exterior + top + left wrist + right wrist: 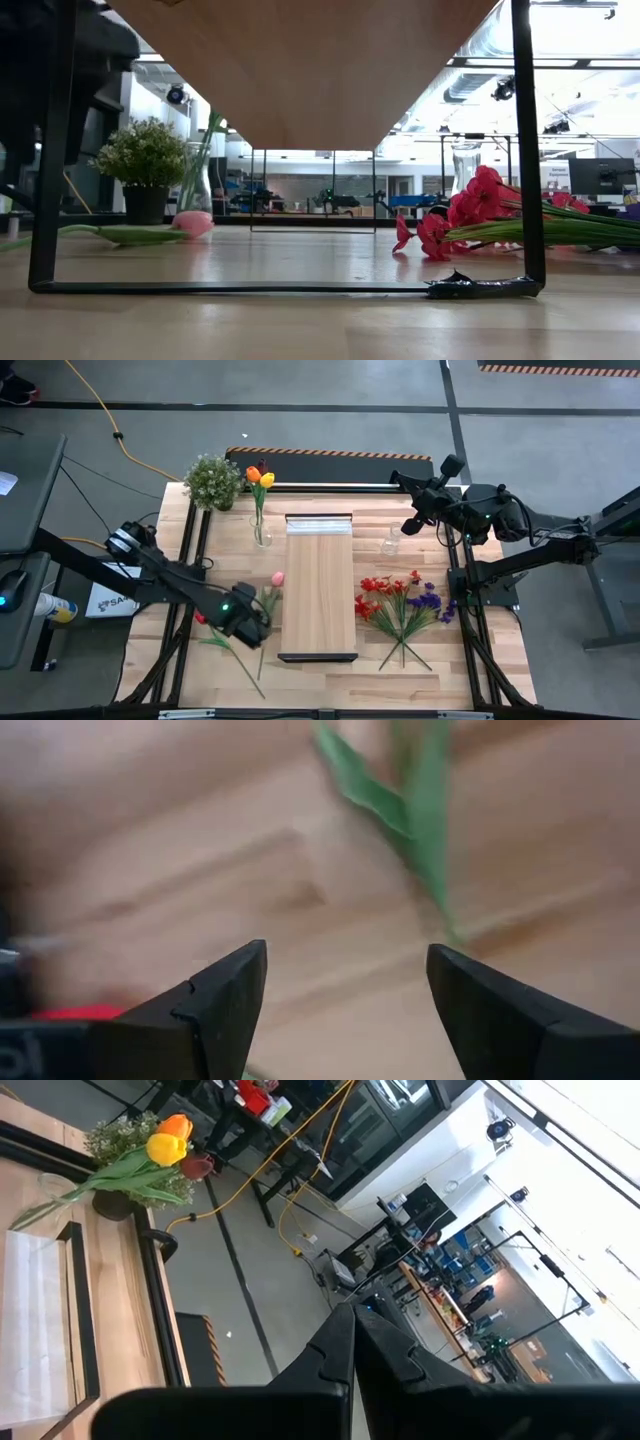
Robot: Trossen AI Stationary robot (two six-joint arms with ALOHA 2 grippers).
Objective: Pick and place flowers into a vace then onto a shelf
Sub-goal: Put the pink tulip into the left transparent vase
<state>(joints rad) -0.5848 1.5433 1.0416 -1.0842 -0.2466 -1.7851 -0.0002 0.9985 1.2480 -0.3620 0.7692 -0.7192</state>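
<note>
Left gripper, fingers wide, above pink tulip stems left of shelf; right gripper closed near empty vase; potted plant behind; "SAMSUNG" legible on white box

The left gripper hovered over the pink tulip lying beside the shelf on the table, while yellow and orange tulips stood in a glass vase.
</note>
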